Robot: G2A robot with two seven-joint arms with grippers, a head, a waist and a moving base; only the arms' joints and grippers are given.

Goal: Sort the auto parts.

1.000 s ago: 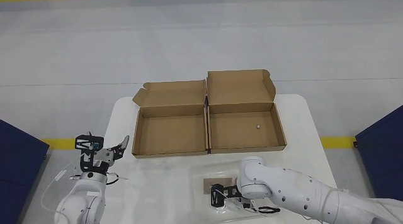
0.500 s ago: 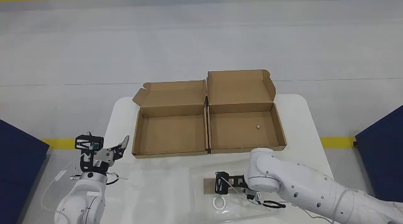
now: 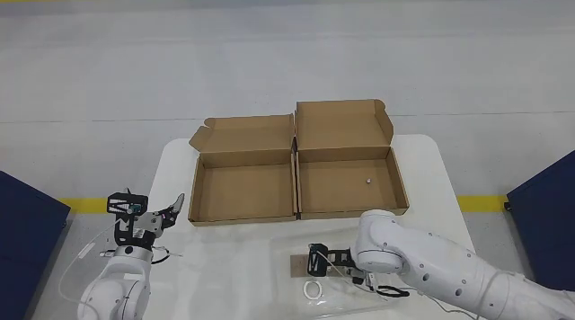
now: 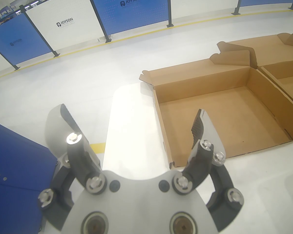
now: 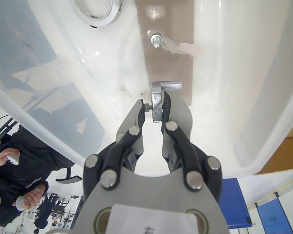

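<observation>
**Top view.** Two open cardboard boxes sit side by side at the far half of the white table [image 3: 234, 257]. The left box [image 3: 243, 192] has a bare floor; the right box [image 3: 350, 183] holds one small pale part [image 3: 369, 179]. The left gripper [image 3: 151, 215] hangs over the near left corner, fingers apart and holding nothing. The right gripper [image 3: 314, 262] is inside a clear plastic bin [image 3: 337, 306] at the near edge. A ring [image 3: 312, 289] lies just nearer than it.

**Left wrist view.** Fingers are spread wide over the table edge, with the left box beyond them.

**Right wrist view.** Fingers are clamped on a small metal bracket [image 5: 157, 98], just over the bin floor. A short bolt [image 5: 156, 40] lies apart on a brown strip [image 5: 166, 13].
</observation>
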